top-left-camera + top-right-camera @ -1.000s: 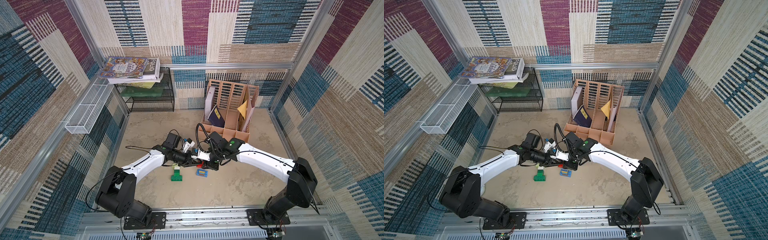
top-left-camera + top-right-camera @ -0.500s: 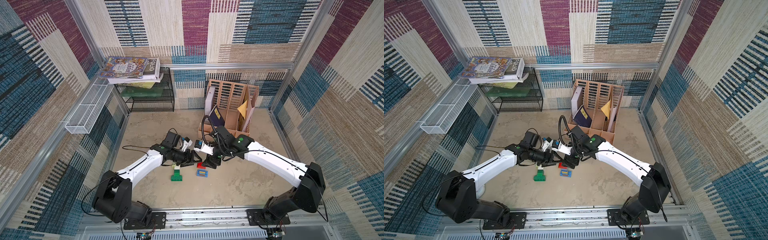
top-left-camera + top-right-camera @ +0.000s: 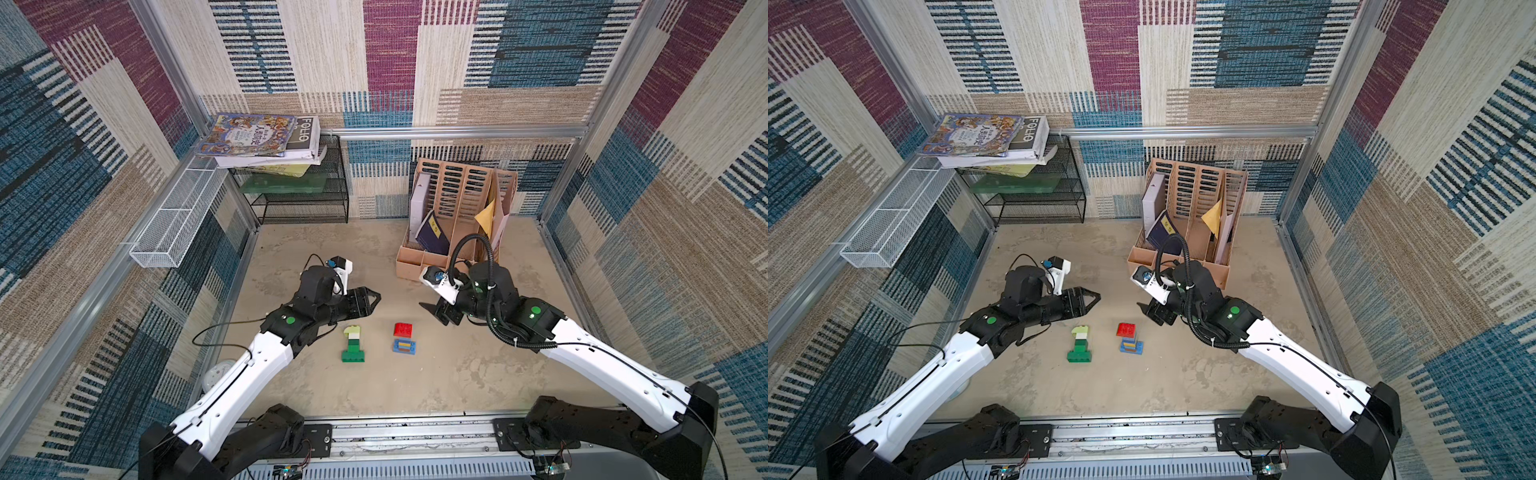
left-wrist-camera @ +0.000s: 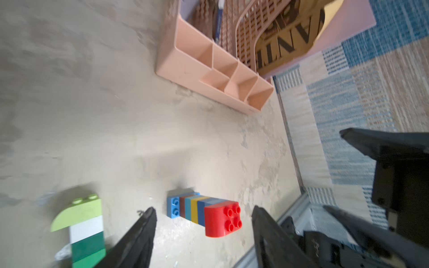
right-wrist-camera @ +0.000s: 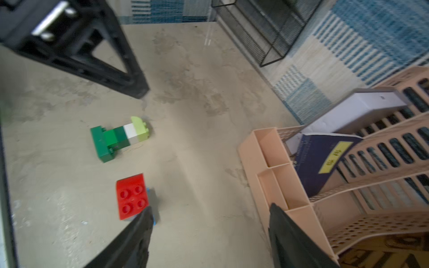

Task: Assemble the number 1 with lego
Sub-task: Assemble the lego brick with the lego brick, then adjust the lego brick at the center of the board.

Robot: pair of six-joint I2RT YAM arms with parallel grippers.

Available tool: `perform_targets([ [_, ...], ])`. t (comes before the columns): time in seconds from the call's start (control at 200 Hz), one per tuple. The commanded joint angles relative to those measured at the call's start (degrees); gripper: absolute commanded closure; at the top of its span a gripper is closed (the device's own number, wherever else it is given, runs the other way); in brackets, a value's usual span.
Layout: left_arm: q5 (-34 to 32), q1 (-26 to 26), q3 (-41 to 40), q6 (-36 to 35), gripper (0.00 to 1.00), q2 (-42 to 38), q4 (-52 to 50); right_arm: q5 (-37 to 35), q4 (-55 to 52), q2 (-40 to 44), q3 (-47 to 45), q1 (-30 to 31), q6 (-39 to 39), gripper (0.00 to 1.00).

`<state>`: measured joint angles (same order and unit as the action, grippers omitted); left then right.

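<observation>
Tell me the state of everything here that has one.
Left gripper: open, empty.
Right gripper: open, empty.
Green lego stack: assembled, lying on its side.
Coloured lego stack: assembled, standing upright, red brick on top.
Organizer: upright, partly filled.

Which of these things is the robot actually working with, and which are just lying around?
Part of the job:
- green brick figure, lying flat
- brick tower with a red top, standing upright

Just lying about:
- stack of books
- black wire shelf
- white mesh basket
- file rack holding folders
</observation>
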<state>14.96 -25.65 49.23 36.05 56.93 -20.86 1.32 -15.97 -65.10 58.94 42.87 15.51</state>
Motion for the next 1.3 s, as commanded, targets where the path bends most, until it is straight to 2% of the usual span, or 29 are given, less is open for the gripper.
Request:
perform_targets([
  [0.0,-11.8,0.0,-4.5,2.2,0.33,-7.0,1.4,6.0,2.1,-1.5,1.7,-2.6,-3.4,0.03],
  [0.06,-13.2,-0.5,-8.0,3.0,0.35,-11.6,1.7,10.7,1.1,-2.9,2.5,-3.4,-5.1,0.05],
  [0.135,-15.5,-2.0,-11.0,3.1,0.35,-17.1,-0.1,8.4,-0.4,-3.9,3.6,-3.7,-9.9,0.05],
  [0.285,-18.9,-4.0,-12.8,1.6,0.36,-25.5,-6.2,-2.0,-0.3,-1.5,2.3,-6.2,-15.1,0.05],
  [0.366,-20.1,-4.0,-12.2,-1.0,0.35,-27.7,-8.4,-12.4,0.1,0.0,2.2,-8.5,-24.4,0.05],
  [0.396,-21.1,-4.0,-11.9,-1.7,0.34,-28.2,-9.0,-14.3,-0.9,0.4,2.7,-9.7,-27.2,0.05],
  [0.506,-23.8,-3.9,-11.8,-2.4,0.32,-28.9,-8.9,-8.3,-2.4,2.6,3.4,-15.0,-28.0,0.05],
  [0.596,-26.5,-4.0,-11.3,-1.7,0.3,-28.9,-9.7,-5.2,-1.7,4.3,1.9,-14.9,-28.2,0.04],
  [0.676,-29.4,-3.9,-11.1,-0.6,0.28,-29.4,-11.2,-11.8,-3.1,5.7,0.2,-9.4,-32.7,0.02],
  [0.846,-34.0,-3.8,-9.8,2.6,0.26,-31.5,-17.4,-36.4,-8.0,5.9,-1.4,13.5,-42.9,0.01],
  [1.001,-36.1,-3.7,-12.6,7.5,0.24,-34.3,-18.3,-52.4,-20.6,2.7,-1.4,31.9,-61.1,0.01],
  [1.132,-34.9,-3.7,-16.2,12.8,0.24,-34.4,-16.1,-57.1,-19.7,1.9,-8.1,42.8,-75.3,0.04],
  [1.202,-34.3,-3.7,-18.0,15.1,0.24,-34.8,-15.6,-58.6,-13.8,0.0,-12.6,45.6,-77.5,0.05],
  [1.297,-33.5,-3.7,-19.9,15.6,0.24,-36.1,-15.1,-65.0,-7.9,-4.2,-17.7,49.2,-83.2,0.08],
])
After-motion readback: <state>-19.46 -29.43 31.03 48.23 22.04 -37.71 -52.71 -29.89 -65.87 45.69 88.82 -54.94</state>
